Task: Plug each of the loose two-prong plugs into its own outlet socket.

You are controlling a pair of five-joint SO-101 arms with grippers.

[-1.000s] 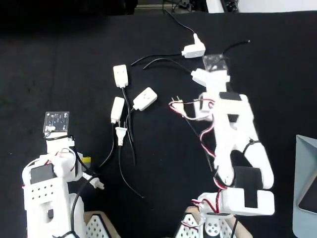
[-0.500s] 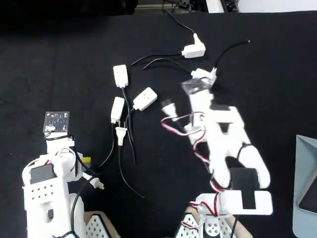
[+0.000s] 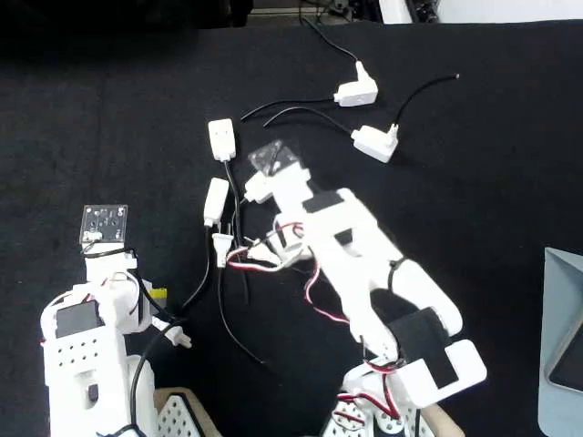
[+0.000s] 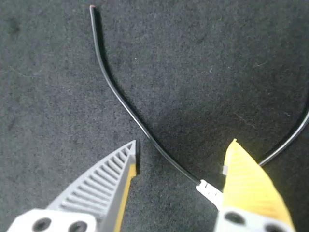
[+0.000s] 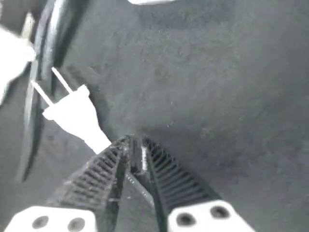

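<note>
Black cloth table, white sockets scattered at the far side.
Right gripper clenched on the tail of a two-prong plug, mid-table; left gripper released, spread over a black cable, near left.

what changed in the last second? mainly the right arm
The right arm swung left across the table, carrying the two-prong plug in its shut tool from mid-table to beside the dark cables. The white socket it partly covered is now in full view. The left arm and the loose plug stayed put.
</note>
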